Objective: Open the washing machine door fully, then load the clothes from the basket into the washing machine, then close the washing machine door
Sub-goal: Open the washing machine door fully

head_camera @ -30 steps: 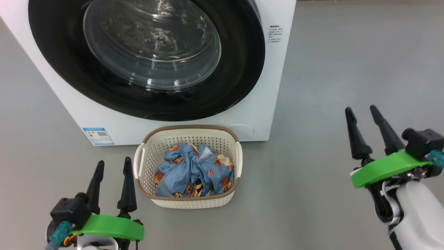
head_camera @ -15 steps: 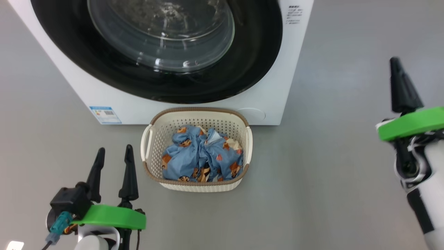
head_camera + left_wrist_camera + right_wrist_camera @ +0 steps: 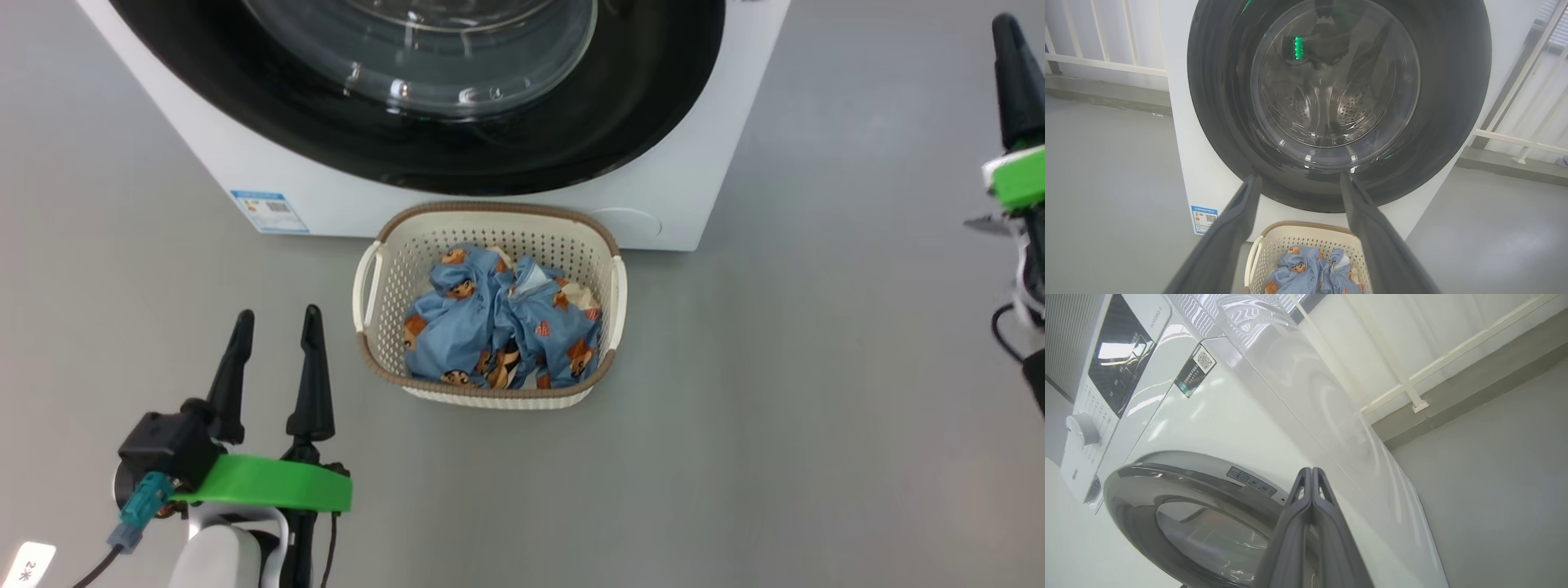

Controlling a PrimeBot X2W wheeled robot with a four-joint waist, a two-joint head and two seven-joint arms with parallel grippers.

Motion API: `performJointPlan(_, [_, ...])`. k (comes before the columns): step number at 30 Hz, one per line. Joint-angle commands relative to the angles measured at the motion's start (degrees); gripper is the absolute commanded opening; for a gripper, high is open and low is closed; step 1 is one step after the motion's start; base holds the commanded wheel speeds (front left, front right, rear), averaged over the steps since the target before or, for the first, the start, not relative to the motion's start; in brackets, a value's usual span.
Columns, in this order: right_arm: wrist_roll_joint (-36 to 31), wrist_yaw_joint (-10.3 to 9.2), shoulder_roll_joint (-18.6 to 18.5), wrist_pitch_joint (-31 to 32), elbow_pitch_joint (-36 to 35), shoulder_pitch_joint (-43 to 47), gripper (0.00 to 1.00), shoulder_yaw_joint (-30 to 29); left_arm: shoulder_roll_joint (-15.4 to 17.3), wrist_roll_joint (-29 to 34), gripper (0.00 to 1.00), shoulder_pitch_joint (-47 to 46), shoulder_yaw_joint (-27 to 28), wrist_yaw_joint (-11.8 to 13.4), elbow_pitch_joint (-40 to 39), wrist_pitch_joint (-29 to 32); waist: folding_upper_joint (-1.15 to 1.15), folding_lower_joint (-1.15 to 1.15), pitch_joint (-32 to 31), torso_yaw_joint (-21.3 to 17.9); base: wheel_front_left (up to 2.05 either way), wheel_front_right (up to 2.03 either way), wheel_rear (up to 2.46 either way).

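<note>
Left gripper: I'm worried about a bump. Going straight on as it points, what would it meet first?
Probably the washing machine door, low on its black rim; the open left gripper points at that spot, though depth is unclear.

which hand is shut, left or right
The right hand: in its wrist view its two dark fingers press together with nothing between them. The left hand has its fingers standing apart, beside the basket.

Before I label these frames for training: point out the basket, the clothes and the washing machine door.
basket (image 3: 563, 241), head view, perforated back wall.
clothes (image 3: 457, 327), head view, blue fabric near the pile's middle.
washing machine door (image 3: 1453, 81), left wrist view, black ring right of the glass.
</note>
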Motion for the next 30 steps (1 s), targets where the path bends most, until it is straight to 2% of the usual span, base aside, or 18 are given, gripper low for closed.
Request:
performJointPlan(1, [3.1,0.33,-1.04,1.76,-0.96,-1.99,0.0,1.01,0.7,-0.69,1.0,-1.92,1.32,0.31,-1.8,-0.37,0.0,0.0,1.36,1.02,0.0,0.0,0.0])
performJointPlan(7, [14.19,0.33,-1.59,9.44,0.09,-6.32,0.0,0.15,0.7,-1.24,1.0,-2.71,0.73,0.52,-2.43,-0.37,0.0,0.0,3.33,2.04,0.0,0.0,0.0])
performJointPlan(17, [21.75,0.33,-2.0,20.9,5.06,-14.28,0.0,1.1,0.7,-1.92,1.0,-3.59,-0.63,0.71,-3.44,-0.37,0.0,0.0,6.27,3.88,0.0,0.0,0.0])
performJointPlan(22, [23.04,0.33,-2.44,27.39,6.74,-17.93,0.0,2.7,0.7,-2.51,1.0,-3.89,-1.05,0.88,-3.79,-0.37,0.0,0.0,7.45,5.14,0.0,0.0,0.0])
performJointPlan(30, [22.08,0.33,-2.2,30.55,10.45,-23.68,0.0,4.45,0.7,-4.09,1.0,-4.05,-2.1,1.26,-4.04,-0.37,0.0,0.0,9.58,7.18,0.0,0.0,0.0])
